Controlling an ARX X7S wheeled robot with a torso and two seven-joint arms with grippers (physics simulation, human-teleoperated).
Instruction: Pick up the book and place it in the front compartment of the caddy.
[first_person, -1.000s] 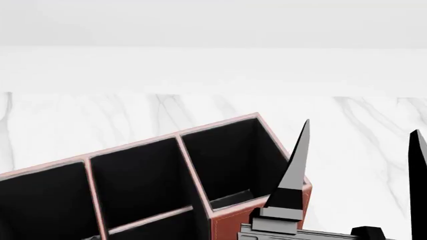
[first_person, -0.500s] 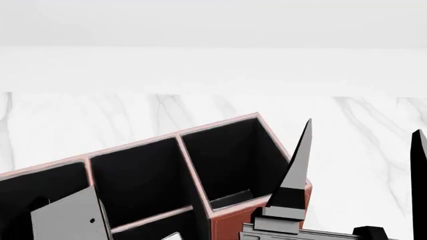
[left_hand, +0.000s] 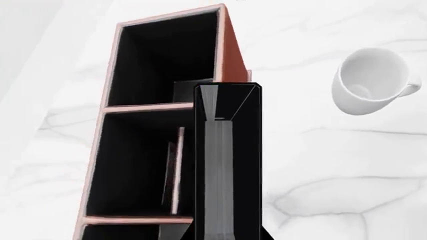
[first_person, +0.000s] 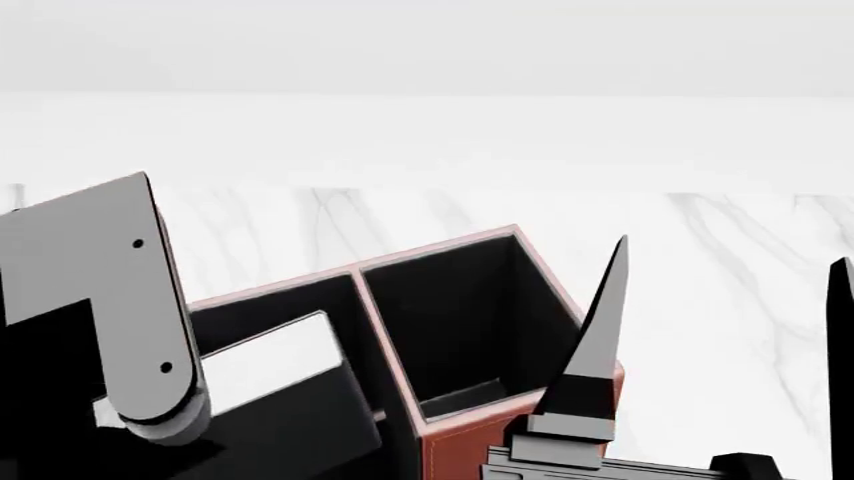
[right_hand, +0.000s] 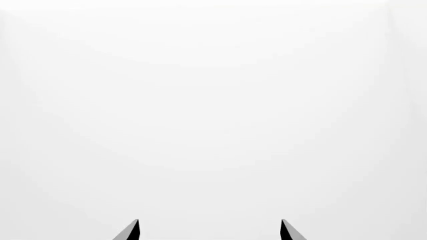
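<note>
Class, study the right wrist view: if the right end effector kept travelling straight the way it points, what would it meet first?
Nothing that shows. Ahead of the open right end effector the right wrist view holds only blank white, so the way looks free, though depth is unclear. The caddy lies beside it, not ahead.

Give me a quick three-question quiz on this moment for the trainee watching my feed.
1. True or false: the right gripper holds the book.
2. What stands on the table beside the caddy? A. a white mug B. a bowl C. a spoon
3. Fill in: the right gripper's jaws stand ___.

Key: 1. False: it is empty, and the left arm carries the book above the caddy. 2. A. 3. open.
</note>
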